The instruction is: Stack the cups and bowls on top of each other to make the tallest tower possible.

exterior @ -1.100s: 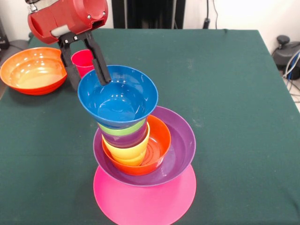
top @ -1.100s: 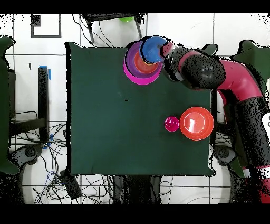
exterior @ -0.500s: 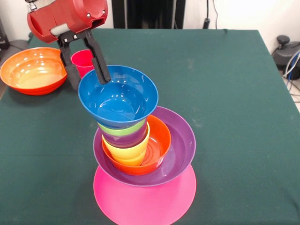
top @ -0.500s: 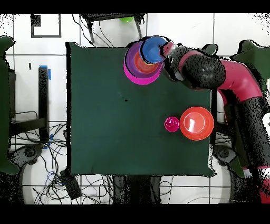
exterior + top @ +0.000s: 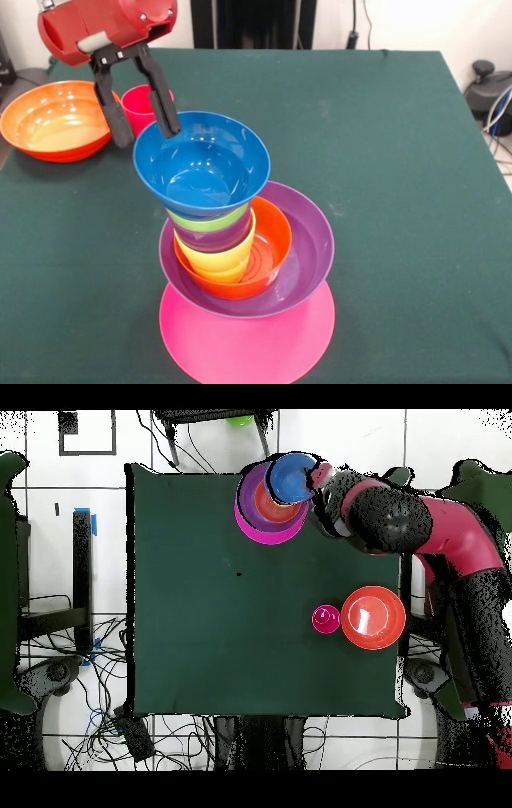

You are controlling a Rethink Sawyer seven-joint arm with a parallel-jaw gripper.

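Gripper (image 5: 142,128) is hanging open, the two black fingers (image 5: 164,114) spread apart, nothing between them. In the front view the fingertips are sitting just beside the rim of the small blue bowl (image 5: 202,164); actual touching can't be told. One finger is showing against the red cup (image 5: 144,106), the other is showing against the rim of the large orange bowl.

The tower (image 5: 244,256) is standing near one edge of the table (image 5: 400,200), about midway along that edge. Its base is the pink bowl (image 5: 248,340), upturned, wide rim down on the cloth. On it the purple bowl (image 5: 308,248) is sitting upright, with the small orange bowl (image 5: 268,248) nested inside it. Inside that the yellow cup (image 5: 216,260), then the purple cup (image 5: 212,238), then a light green rim (image 5: 208,222) are showing as nested bands. The small blue bowl is sitting on top, upright and tilted a little.

Off the tower, the large orange bowl (image 5: 56,120) is resting upright at a side edge of the table, well apart from the stack. The red cup is standing upright just beside it, between it and the tower.

In the overhead view the red and black arm (image 5: 420,534) is reaching over the table's edge beside the tower (image 5: 268,509), its end just beside the blue bowl (image 5: 290,476); the orange bowl (image 5: 373,617) and red cup (image 5: 325,619) are touching or nearly so.
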